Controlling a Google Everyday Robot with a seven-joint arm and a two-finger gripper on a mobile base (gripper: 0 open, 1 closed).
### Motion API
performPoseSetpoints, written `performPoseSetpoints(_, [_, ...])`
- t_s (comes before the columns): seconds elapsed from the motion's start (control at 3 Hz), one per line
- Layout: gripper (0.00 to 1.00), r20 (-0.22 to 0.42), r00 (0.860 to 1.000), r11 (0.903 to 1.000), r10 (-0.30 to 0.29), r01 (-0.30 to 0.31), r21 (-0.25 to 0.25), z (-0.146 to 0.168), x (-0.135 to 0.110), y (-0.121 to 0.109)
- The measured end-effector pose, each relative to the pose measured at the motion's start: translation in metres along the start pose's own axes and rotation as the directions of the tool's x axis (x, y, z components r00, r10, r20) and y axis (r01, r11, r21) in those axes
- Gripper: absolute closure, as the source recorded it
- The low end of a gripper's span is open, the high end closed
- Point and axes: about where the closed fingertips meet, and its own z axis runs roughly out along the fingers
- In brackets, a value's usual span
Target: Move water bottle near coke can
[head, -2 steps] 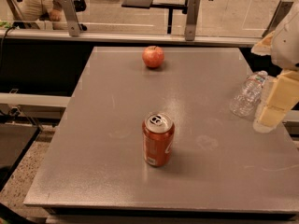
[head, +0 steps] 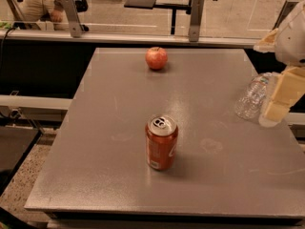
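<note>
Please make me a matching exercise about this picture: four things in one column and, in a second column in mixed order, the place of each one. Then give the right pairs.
Things
1. coke can
2. apple
3. water bottle
4. gripper

Places
A. on the far part of the table, about midway across
B. at the table's right edge, just right of the bottle
C. upright on the near half of the table
D. by the table's right edge, just left of the gripper

Pairs: 1-C, 2-A, 3-D, 4-B
</note>
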Motion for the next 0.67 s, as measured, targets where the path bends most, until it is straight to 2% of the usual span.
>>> performPoseSetpoints(0.33, [0.0, 0.011, 0.996, 0.996, -0.089, 0.089, -0.006, 0.02, 0.014, -0.024])
performPoseSetpoints(0.67, [0.0, 0.018, 0.974, 0.9736, -0.227, 0.227, -0.023, 0.039, 0.031, -0.046])
